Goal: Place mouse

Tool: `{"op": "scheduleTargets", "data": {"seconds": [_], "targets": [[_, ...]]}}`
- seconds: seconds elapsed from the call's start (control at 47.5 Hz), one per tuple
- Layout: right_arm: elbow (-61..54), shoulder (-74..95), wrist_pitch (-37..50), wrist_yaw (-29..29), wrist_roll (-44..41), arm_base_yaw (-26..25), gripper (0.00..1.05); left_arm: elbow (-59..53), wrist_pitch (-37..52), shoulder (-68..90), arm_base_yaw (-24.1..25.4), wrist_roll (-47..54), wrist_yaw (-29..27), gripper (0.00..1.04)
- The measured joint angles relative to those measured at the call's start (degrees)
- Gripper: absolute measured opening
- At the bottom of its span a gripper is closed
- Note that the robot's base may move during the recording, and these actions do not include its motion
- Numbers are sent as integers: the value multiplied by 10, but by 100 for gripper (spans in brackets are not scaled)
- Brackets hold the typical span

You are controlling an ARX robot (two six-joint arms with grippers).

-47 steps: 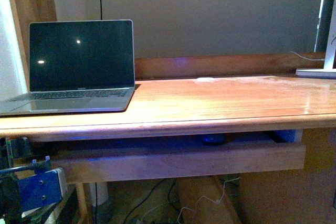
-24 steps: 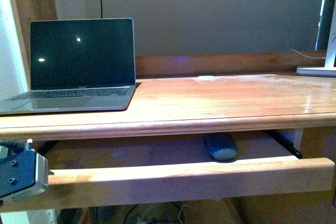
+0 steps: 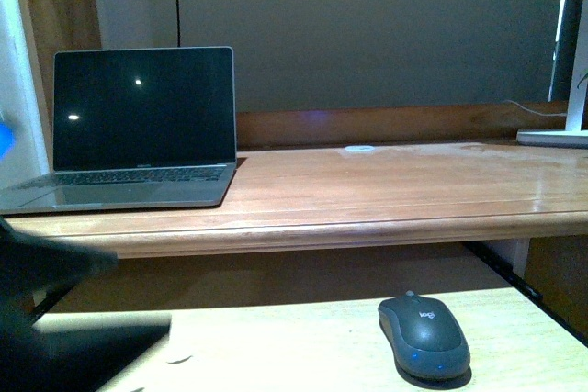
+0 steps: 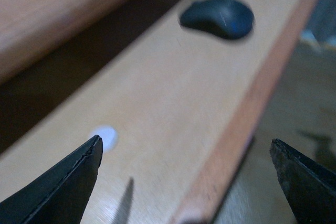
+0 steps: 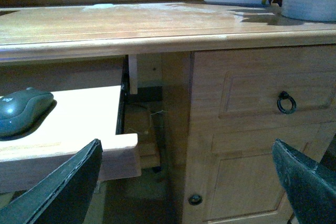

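Low on the right of the front view, the mouse (image 3: 424,335) lies flat on the pull-out tray (image 3: 276,346) beneath the desk (image 3: 386,195) — apart from both arms. Over the tray's bare wood the left gripper (image 4: 185,142) is spread wide and empty. Facing the tray's end and the cabinet (image 5: 252,129), the right gripper (image 5: 186,144) gapes wide too — empty. At upper left the laptop (image 3: 138,126) stands open.

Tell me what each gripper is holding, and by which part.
Nothing is held. The left gripper and the right gripper are both open, with nothing between the fingers; the mouse lies free on the pull-out tray.
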Motion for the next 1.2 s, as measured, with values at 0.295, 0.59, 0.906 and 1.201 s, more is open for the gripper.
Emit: {"op": "scheduleTargets", "data": {"seconds": [0.295, 0.59, 0.906, 1.201], "targets": [[0, 0, 0, 0, 0, 0, 97, -97, -76, -244, -60, -286, -303, 97], [0, 0, 0, 0, 0, 0, 97, -179, -244, -509, -173, -325, -535, 94], [0, 0, 0, 0, 0, 0, 97, -284, -202, -661, -142, -203, -625, 34], [0, 0, 0, 0, 0, 0, 97, -302, -214, -699, -46, -197, -535, 3]]}}
